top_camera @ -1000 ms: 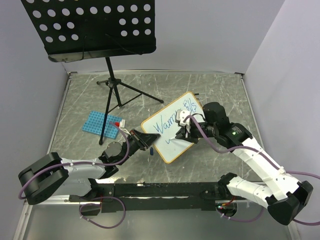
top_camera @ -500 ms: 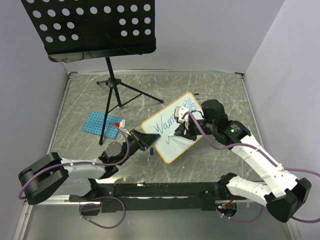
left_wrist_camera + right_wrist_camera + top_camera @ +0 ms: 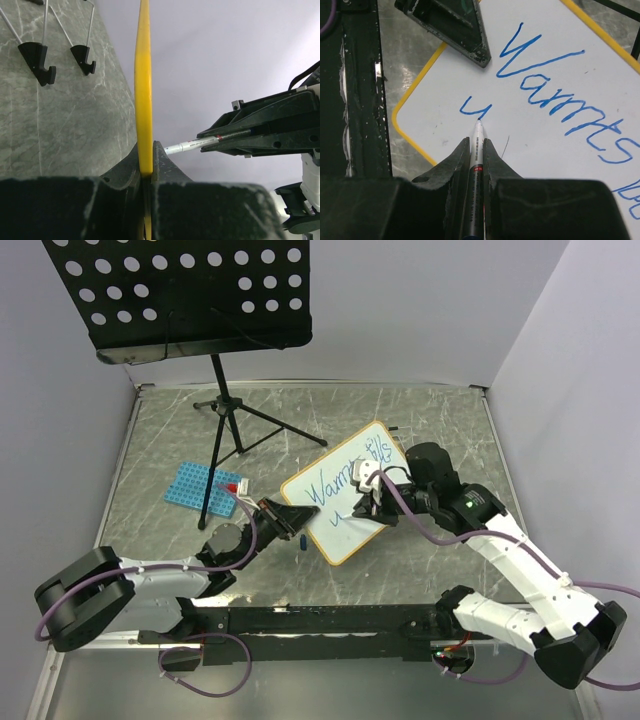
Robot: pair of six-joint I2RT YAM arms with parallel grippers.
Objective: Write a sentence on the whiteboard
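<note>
The whiteboard (image 3: 338, 530), white with a yellow-orange frame, is held slanted above the table. My left gripper (image 3: 297, 513) is shut on its near-left frame edge (image 3: 144, 90), which runs between the jaws (image 3: 146, 160). My right gripper (image 3: 477, 142) is shut on a white marker (image 3: 478, 150) whose tip rests on the board (image 3: 545, 150). The sentence (image 3: 560, 100) reads "Warmts" in blue, with more letters at the right edge. A short blue "u" stroke (image 3: 472, 109) sits just ahead of the tip. The marker (image 3: 200, 144) also shows in the left wrist view.
A black perforated music stand (image 3: 180, 300) on a tripod (image 3: 235, 415) stands at the back left. A blue perforated rack (image 3: 195, 485) lies left of the board, a small red-and-white thing (image 3: 237, 487) beside it. A small dark cap-like piece (image 3: 303, 539) lies by the board's near corner.
The right gripper with the marker swung a little toward the far side, then came back down to the second line. The left gripper kept its hold on the frame.
</note>
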